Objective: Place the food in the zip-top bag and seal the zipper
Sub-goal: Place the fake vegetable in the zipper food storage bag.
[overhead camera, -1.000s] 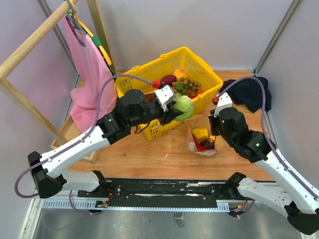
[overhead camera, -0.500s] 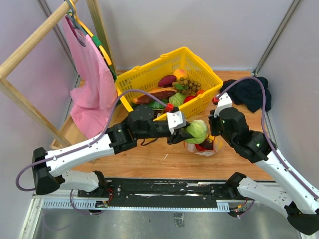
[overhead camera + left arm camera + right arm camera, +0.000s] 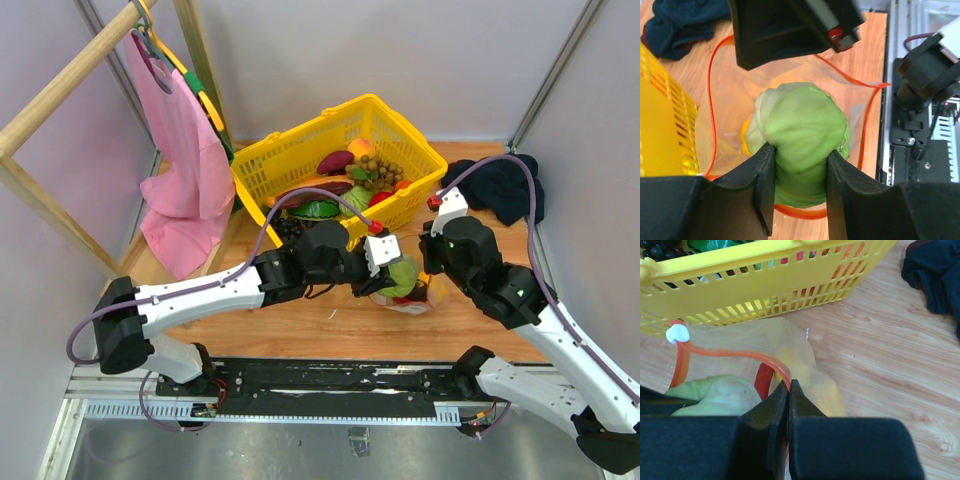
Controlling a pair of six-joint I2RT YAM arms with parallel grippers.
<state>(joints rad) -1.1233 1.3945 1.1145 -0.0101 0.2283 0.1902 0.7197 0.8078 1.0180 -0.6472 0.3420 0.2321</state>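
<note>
My left gripper [image 3: 796,165] is shut on the round green cabbage [image 3: 802,130] and holds it in the open mouth of the clear zip-top bag [image 3: 730,105]. In the top view the cabbage [image 3: 404,274] sits over the bag [image 3: 407,300], below my left gripper [image 3: 392,270]. My right gripper [image 3: 789,385] is shut on the bag's red-orange zipper [image 3: 730,353] and holds the mouth open; it also shows in the top view [image 3: 432,262]. A yellow piece lies inside the bag [image 3: 820,385]. More toy food [image 3: 350,175] lies in the yellow basket.
The yellow lattice basket [image 3: 300,150] [image 3: 765,270] stands just behind the bag, its wall close to both grippers. A dark cloth [image 3: 505,188] lies at the back right. A pink cloth [image 3: 180,160] hangs from a wooden rack on the left.
My left arm has carried the cabbage from over the basket rightward and down into the bag's mouth. My right gripper has kept hold of the zipper edge in place.
</note>
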